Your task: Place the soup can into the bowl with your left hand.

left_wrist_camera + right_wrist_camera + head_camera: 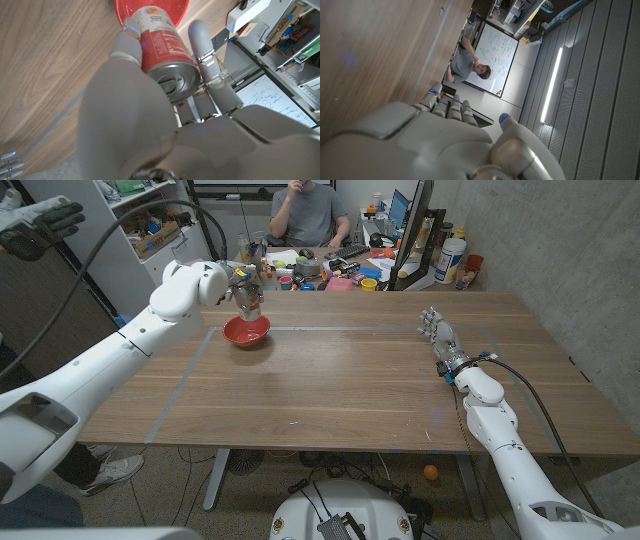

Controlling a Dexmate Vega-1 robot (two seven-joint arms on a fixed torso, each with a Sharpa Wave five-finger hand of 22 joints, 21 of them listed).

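- One can (162, 47) is what we carry: our left hand (150, 115) grasps it by its sides, fingers (202, 45) wrapped around it, so it hangs directly over the bowl (246, 332), ready, we judge, to be lowered in.
- We see the can's base pointing into the red bowl, just above it.
- Our right hand (438, 337) waits well apart above the counter (350, 380), fingers apart, holding nothing.
- Beyond the counter sits a person (305, 215).

Red bowl (246, 332), red-and-white soup can (159, 42) (silver lid), seemingly brown wooden table (350, 380)
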